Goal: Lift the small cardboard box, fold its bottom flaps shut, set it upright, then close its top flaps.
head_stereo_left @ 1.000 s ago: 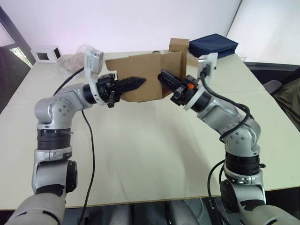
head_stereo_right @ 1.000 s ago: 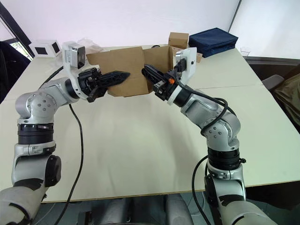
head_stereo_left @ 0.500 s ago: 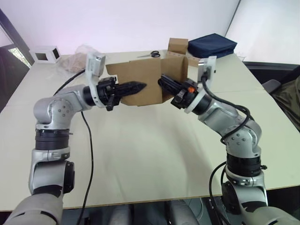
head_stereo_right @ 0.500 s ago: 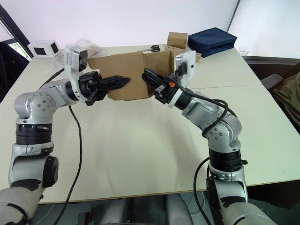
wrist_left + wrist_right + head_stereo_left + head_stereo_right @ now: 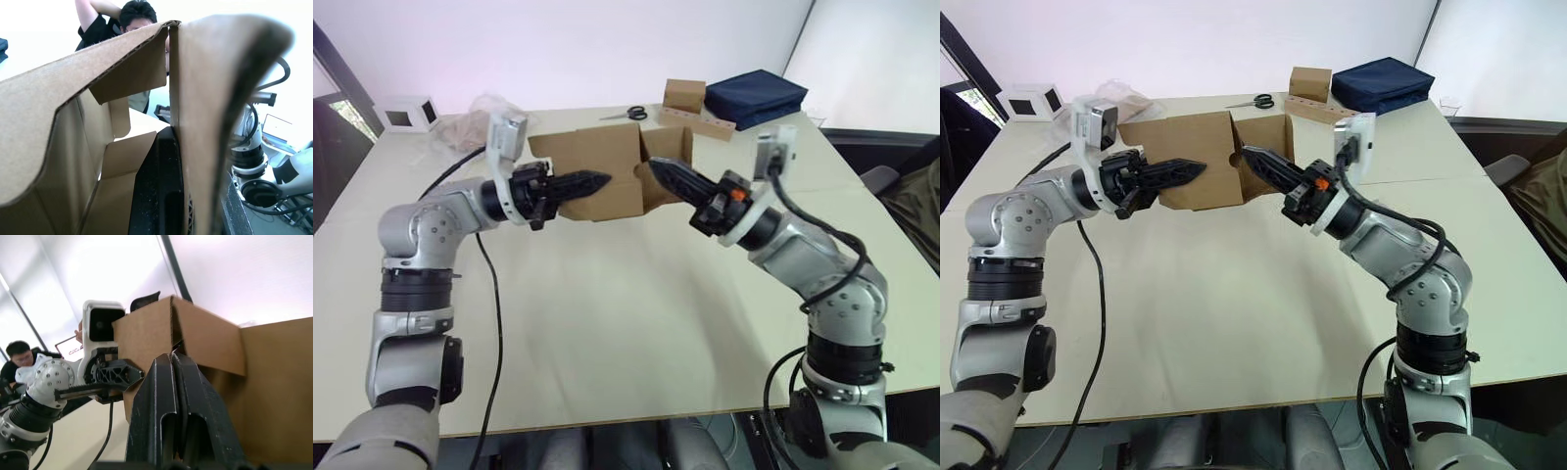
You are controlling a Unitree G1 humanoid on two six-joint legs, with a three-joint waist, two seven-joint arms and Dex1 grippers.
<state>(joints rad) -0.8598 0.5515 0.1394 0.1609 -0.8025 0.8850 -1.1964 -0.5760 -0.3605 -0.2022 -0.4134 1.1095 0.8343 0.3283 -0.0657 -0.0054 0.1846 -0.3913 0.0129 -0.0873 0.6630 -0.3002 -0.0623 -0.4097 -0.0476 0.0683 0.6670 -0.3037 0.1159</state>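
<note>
Head views: small cardboard box (image 5: 607, 176) held up off the bench (image 5: 607, 323) at far centre, between both arms. Left end effector (image 5: 597, 180) comes in from the left, fingers clenched on the box's near wall panel. Right end effector (image 5: 1252, 155) comes from the right, fingers together, tips at the notch in the box's right part; can't tell if it grips cardboard or just touches. On the far bench: scissors (image 5: 627, 114), smaller brown cube (image 5: 685, 95) w/ holed strip, dark blue bag (image 5: 756, 95); white box w/ dark window (image 5: 407, 113) and crumpled plastic (image 5: 475, 113) at far left. Left wrist view: box wall pinched edge-on against a black finger (image 5: 159, 196), box interior w/ folded flaps open beside it; a person sits beyond. Right wrist view: right fingers (image 5: 166, 416) pressed shut together against the box face, left end effector's wrist camera block at the box's other side.
</note>
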